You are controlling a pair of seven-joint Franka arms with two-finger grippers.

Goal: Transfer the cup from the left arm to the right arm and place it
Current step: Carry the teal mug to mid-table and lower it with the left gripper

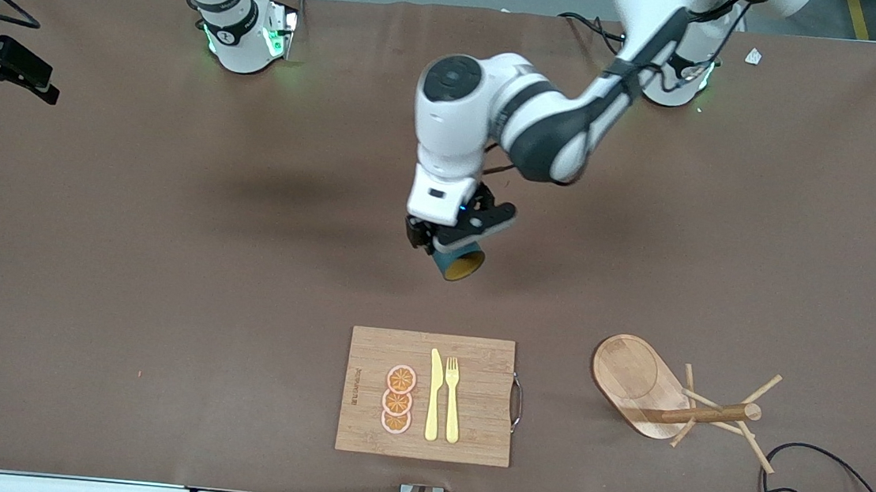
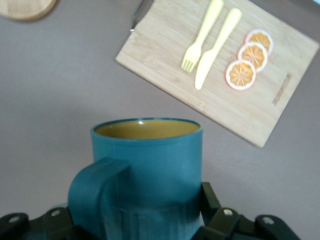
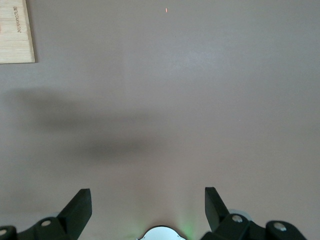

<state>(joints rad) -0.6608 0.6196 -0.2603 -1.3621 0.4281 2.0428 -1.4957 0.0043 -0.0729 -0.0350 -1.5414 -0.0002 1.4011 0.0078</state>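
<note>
Left gripper (image 1: 448,240) is up in the air over bare brown table (image 1: 166,270) mid-table, jaws clamped on the small dark teal ribbed cup (image 1: 459,262) with the loop handle and tan-yellow inside. Cup is off the surface, tipped on its side so the mouth faces the front camera; in the left wrist view the cup (image 2: 145,175) fills the space between the black fingers (image 2: 212,205), handle (image 2: 92,192) sticking out to one side of the grip, rim pointing away from the palm. Out past the cup's mouth, on the table nearer the front camera than the spot under the left gripper, lies the rectangular bamboo cutting board (image 1: 477,432) with a metal handle on one short edge; on it a yellow knife (image 1: 434,395) and yellow fork (image 1: 452,398) side by side, plus three orange slice discs (image 1: 397,399) in a row beside the knife. Also nearer the camera, toward the left arm's end from that gripper: a wooden mug tree (image 1: 678,402) tipped over on its oval base, pegs splayed. Right arm waits; its gripper is visible at the left edge of the front view, and the right wrist view shows the right gripper (image 3: 147,207) with fingers (image 3: 77,207) spread wide apart, nothing between them, over bare table with a corner of the board at the edge of view.
</note>
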